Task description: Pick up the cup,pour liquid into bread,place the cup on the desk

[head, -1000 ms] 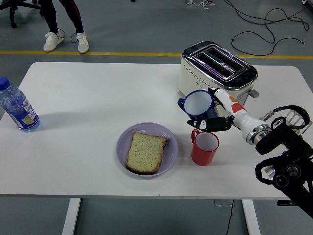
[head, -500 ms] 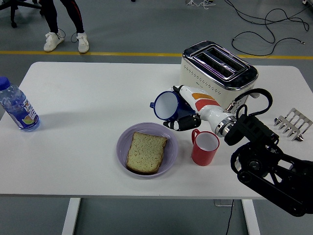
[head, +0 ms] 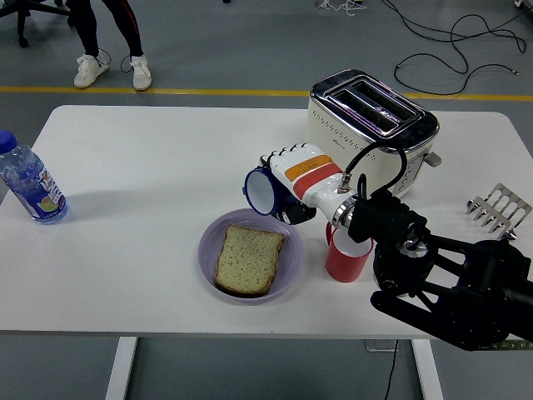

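blue cup (head: 263, 193) now tipped over bread (head: 247, 259)

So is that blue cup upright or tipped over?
Tipped: the blue cup, gripped by the right hand, lies sideways, mouth facing left above the plate's edge.

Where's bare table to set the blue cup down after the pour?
Widest free patch: between water bottle and purple plate. Crowded on the right, where right hand holds blue cup by red cup, toaster, rack.

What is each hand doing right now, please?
Left hand: not in view.
Right hand: closed around the blue cup, tipped above the plate with bread.
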`<state>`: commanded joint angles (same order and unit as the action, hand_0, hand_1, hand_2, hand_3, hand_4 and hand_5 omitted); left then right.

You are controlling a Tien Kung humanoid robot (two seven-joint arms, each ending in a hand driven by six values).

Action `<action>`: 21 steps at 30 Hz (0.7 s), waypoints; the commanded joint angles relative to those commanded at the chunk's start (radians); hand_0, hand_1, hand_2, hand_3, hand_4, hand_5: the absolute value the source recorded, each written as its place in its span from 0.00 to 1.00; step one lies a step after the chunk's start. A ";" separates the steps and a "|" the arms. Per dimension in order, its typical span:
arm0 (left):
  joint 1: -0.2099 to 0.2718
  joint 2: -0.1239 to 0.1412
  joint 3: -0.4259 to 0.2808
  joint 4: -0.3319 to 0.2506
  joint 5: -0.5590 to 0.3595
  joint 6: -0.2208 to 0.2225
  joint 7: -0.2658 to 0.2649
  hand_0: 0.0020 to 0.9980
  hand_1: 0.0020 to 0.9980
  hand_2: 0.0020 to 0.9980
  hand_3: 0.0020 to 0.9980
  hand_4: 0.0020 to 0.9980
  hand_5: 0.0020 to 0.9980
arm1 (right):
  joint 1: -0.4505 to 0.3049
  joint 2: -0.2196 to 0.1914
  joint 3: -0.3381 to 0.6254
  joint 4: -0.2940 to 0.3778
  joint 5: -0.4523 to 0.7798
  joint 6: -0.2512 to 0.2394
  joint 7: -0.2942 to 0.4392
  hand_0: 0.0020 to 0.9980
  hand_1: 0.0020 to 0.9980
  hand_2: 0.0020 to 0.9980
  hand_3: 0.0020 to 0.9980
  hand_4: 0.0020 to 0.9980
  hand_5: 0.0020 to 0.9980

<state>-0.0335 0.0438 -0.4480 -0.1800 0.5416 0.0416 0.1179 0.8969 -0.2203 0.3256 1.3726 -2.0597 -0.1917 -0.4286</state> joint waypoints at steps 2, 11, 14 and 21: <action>0.000 0.000 -0.005 0.000 0.004 0.000 0.001 0.67 0.71 0.74 0.66 0.41 0.94 | 0.024 -0.003 -0.036 -0.012 -0.019 0.009 -0.017 0.32 0.35 0.48 0.53 0.62 0.07; -0.001 -0.002 -0.012 0.000 0.002 0.001 0.002 0.67 0.71 0.74 0.66 0.42 0.94 | 0.123 0.001 -0.182 -0.035 -0.060 0.080 -0.126 0.37 0.38 0.50 0.53 0.60 0.08; -0.001 -0.001 -0.009 0.000 -0.004 0.001 0.001 0.67 0.71 0.74 0.66 0.42 0.94 | 0.140 0.006 -0.208 -0.035 -0.068 0.102 -0.159 0.37 0.38 0.50 0.53 0.60 0.08; 0.000 -0.001 -0.005 0.000 -0.006 0.001 0.001 0.67 0.71 0.74 0.66 0.42 0.94 | 0.149 0.022 -0.213 -0.024 -0.069 0.128 -0.191 0.39 0.40 0.51 0.54 0.59 0.07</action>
<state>-0.0332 0.0428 -0.4531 -0.1800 0.5356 0.0430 0.1191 1.0462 -0.1979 0.1124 1.3488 -2.1283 -0.0633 -0.6201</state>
